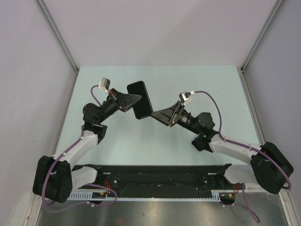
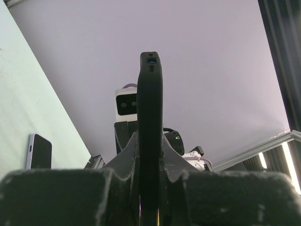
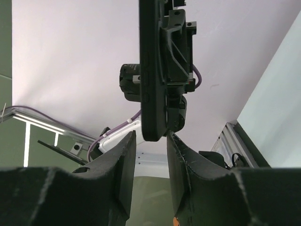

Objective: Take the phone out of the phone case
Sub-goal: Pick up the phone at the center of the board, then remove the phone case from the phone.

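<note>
phone case (image 2: 149,117) pinched between left fingers (image 2: 123,162), right fingers (image 3: 123,162) flanking end

Phone case (image 1: 139,100) — above the tabletop (image 1: 211,84), between left end effector (image 1: 133,100) at 9 o'clock and right end effector (image 1: 154,114) at 4 o'clock. Phone (image 2: 40,151) — flat on tabletop.

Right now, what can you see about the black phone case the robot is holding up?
The black phone case is a thin, dark slab with rounded corners, matte along its edge. It is held off the table, edge-on to both wrist cameras. The left gripper is clamped on the middle of one long side; the right gripper has open jaws that flank one end.
</note>
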`<state>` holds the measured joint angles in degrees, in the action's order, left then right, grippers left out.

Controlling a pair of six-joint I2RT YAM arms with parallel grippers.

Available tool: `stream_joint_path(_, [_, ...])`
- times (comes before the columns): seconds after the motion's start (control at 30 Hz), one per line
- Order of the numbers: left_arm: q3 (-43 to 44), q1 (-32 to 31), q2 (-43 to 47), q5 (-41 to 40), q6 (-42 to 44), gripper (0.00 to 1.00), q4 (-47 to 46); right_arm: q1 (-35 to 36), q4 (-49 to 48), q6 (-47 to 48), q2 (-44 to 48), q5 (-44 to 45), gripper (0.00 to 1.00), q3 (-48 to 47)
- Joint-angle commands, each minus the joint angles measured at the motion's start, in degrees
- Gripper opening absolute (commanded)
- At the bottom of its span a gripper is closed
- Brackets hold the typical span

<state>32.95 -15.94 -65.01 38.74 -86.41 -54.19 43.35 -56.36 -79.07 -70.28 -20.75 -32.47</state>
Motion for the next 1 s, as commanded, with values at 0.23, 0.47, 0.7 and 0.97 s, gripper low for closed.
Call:
stream_joint_path(0.23, [0.5,0.5,3.3,-1.5,1.1,0.0,-3.1,0.5,-4.9,1.5,-4.8,0.5,0.17,-4.3])
stream_joint_path(0.47, [0.3,0.6,3.8,-1.7,1.4,0.0,-2.3,0.8,-3.8,2.3,-5.8,-0.4,0.01,-6.7])
stream_joint_path(0.7, [-0.3,0.8,3.4,-1.7,1.5,0.0,-2.1,0.8,-3.1,2.5,-5.7,0.0,0.17,-6.8])
stream_joint_path(0.97, [-0.4,1.1,3.2,-1.6,1.9,0.0,-1.9,0.6,-2.7,2.9,-5.0,0.2,0.24,-7.3])
